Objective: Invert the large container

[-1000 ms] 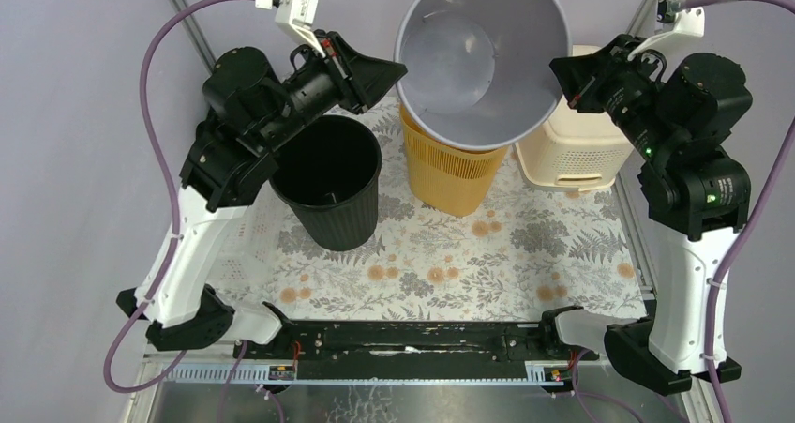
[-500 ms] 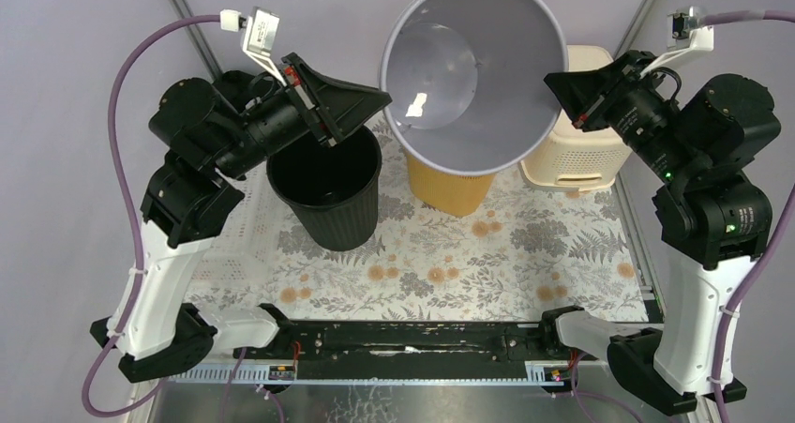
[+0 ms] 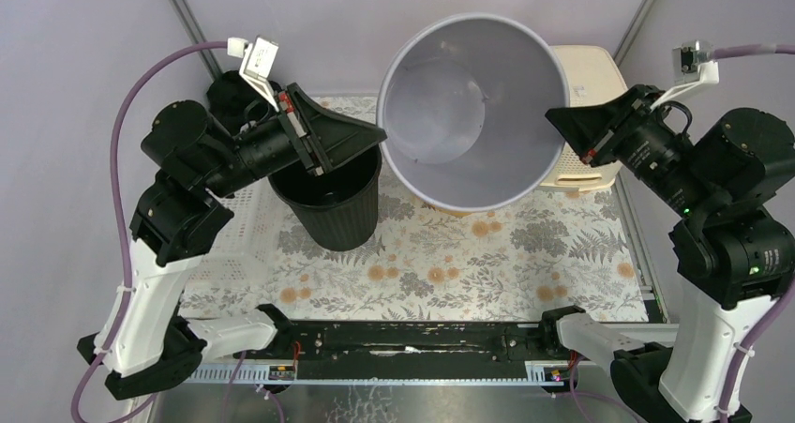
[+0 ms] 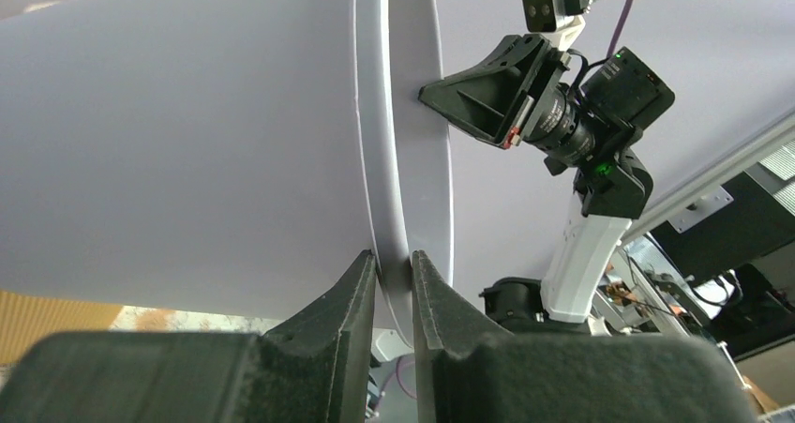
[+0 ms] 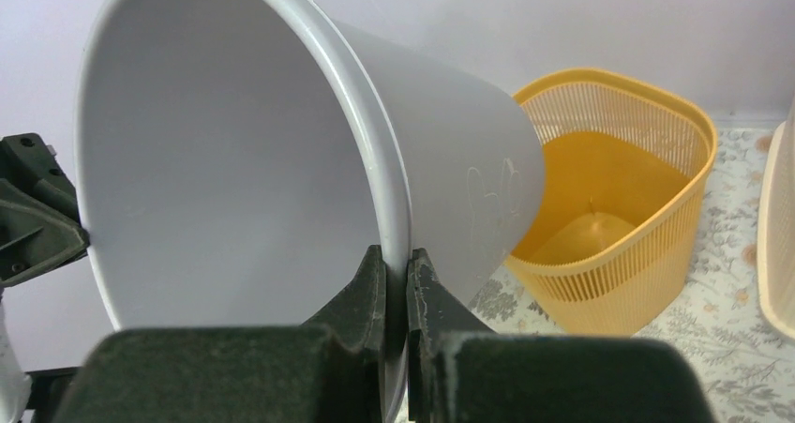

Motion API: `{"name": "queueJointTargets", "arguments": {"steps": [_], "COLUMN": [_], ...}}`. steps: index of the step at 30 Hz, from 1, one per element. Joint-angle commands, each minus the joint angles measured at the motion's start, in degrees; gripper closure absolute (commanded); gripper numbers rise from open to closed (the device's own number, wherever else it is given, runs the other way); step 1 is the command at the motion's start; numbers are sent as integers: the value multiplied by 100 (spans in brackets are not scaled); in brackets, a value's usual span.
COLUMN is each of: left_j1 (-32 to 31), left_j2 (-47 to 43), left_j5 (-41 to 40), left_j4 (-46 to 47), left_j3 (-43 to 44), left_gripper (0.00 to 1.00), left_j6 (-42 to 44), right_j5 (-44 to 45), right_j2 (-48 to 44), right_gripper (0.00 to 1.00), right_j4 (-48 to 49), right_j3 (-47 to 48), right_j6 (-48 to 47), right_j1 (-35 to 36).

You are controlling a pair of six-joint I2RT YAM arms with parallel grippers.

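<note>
Bin [image 3: 469, 104], grey, is off the table, hung between 2 claws, 1 at each side of its rim. Mouth tips up toward the overhead camera; base points down and away from the arm bases.

Left claw [image 4: 394, 259]: 2 fingers pinched on the rim, 1 on each face of the lip. The rim edge fills the slit between them. From the fingers the bin's outer wall stretches away and fills most of the wrist view. Across the mouth, the right arm shows at the opposite rim.

Right claw [image 5: 397, 254]: clamped on the rim the same way, lip sandwiched between the 2 fingers, no gap seen. The bin's inside opens up just past the fingertips, and part of the left claw shows at the far lip.

Below the left claw: black bucket [image 3: 328, 198], upright, mouth up, standing on the mat [image 3: 450, 264].

Past the right claw, beneath the bin's wall: yellow basket [image 5: 609, 226], upright on the mat. Whether the bin touches it, cannot tell.

Farther out from the right claw: cream basket [image 3: 591, 85], near corner hidden under the bin's rim from overhead.
</note>
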Motion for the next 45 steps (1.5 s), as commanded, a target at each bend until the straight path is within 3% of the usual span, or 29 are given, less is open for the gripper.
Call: {"name": "queueJointTargets", "arguments": {"steps": [1,17,35,45], "left_j1": [20,16,21,20], "left_j2": [-322,-880,-1691,-1608], "left_j5": [76,597,560,500], "left_j4": [-14,-22,-340,-415], "left_j3": [-292,-1219,-3218,-3147], "left_gripper": [84,83,83,83], "left_j6": [-124,-688,-1061,-914], "right_j5": [-717,-1303,-1246,-1268], "right_j2": [-334,-677,-1149,-1070], "right_gripper": [100,100,100,100], "right_j4": [285,-277,-727,-672], "right_j3": [-28,-427,-1825,-1871], "right_j6": [477,797,845,781], "right_j1": [33,33,31,29]}}
